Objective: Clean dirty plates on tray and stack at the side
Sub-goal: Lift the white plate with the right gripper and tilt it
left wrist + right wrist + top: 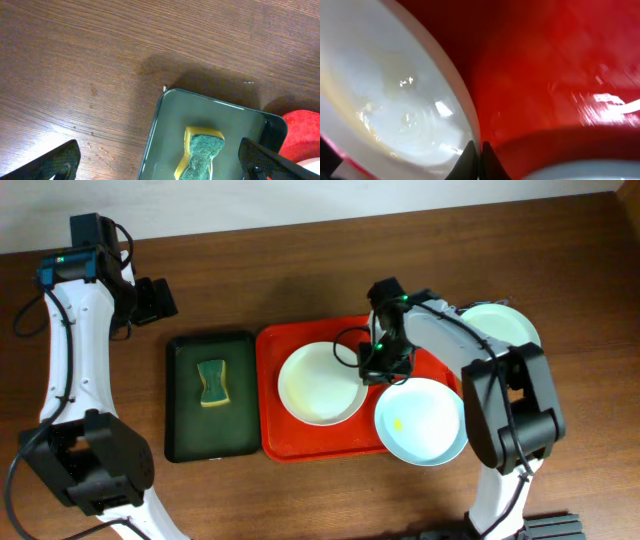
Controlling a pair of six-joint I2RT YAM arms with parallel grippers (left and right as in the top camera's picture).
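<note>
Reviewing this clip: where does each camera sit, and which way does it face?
Overhead: fixed above the table, facing straight down on the red tray, green tray and plates; left arm and right arm show.
Left wrist: on the left arm, facing down at the sponge in the green tray; its open fingers fill the lower corners.
Right wrist: low over the red tray, facing a plate rim close up; its closed fingers sit bottom centre.
Shared: overhead and left wrist both show the sponge and green tray.

Overhead straight down; right wrist close on tray (545,75) (shared overhead).
</note>
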